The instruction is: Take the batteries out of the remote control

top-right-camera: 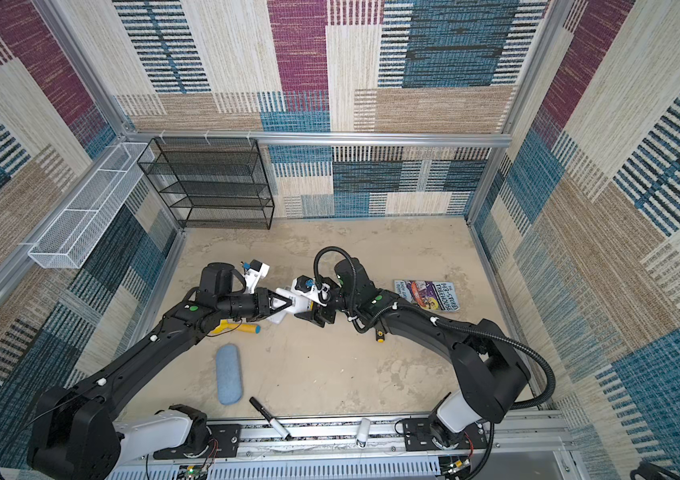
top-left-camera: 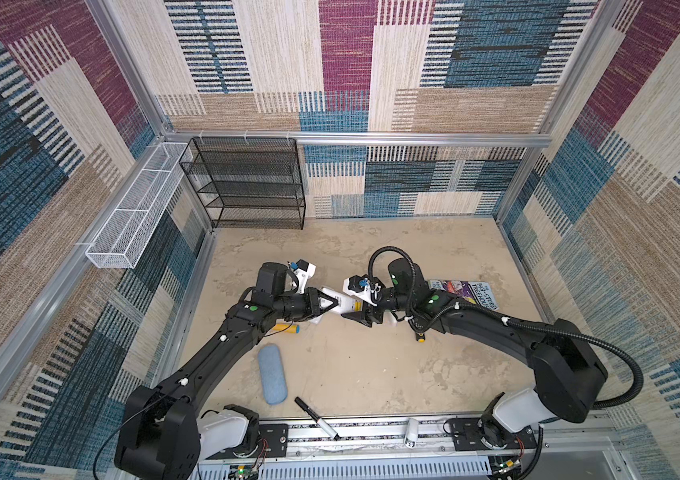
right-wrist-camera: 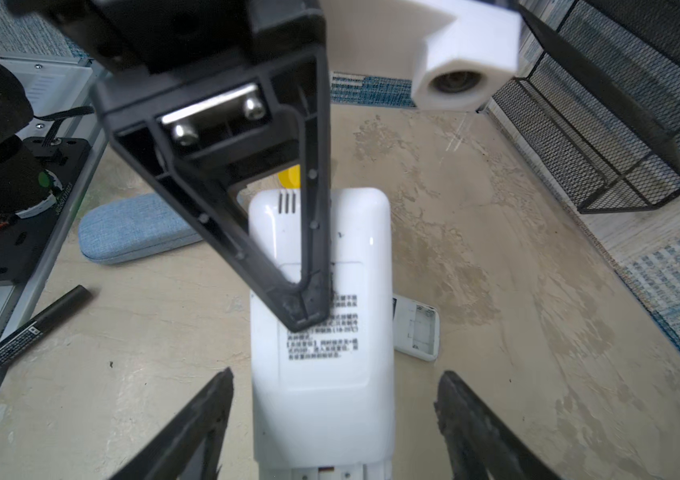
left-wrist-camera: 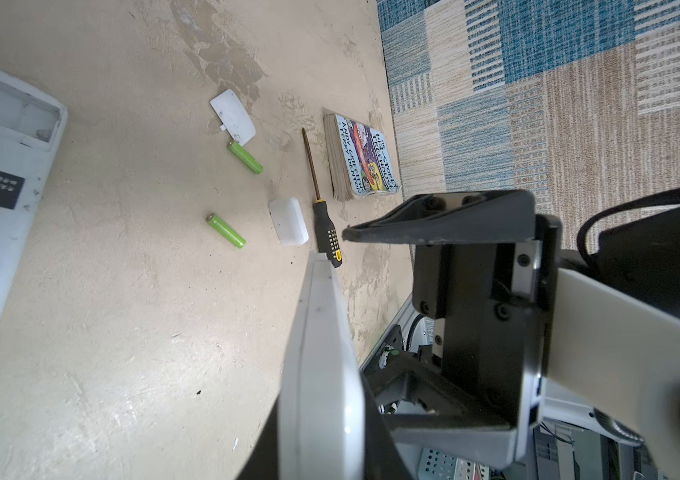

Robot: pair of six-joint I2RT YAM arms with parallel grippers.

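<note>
While the left pincer (right-wrist-camera: 305, 316) clamps the raised white remote (right-wrist-camera: 355, 232), the right pincer (right-wrist-camera: 336, 374) stands wide, straddling its end without contact. Two green batteries (left-wrist-camera: 226, 231) lie on the desk (left-wrist-camera: 122, 332) beyond. Risk: pulling at the end may twist the remote from that single grip.

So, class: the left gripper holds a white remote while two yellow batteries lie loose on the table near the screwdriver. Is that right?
Not quite: the batteries are lime green, not yellow, as the left wrist view shows. The rest holds: the left gripper holds the white remote, and the batteries lie loose on the table near the screwdriver.
</note>
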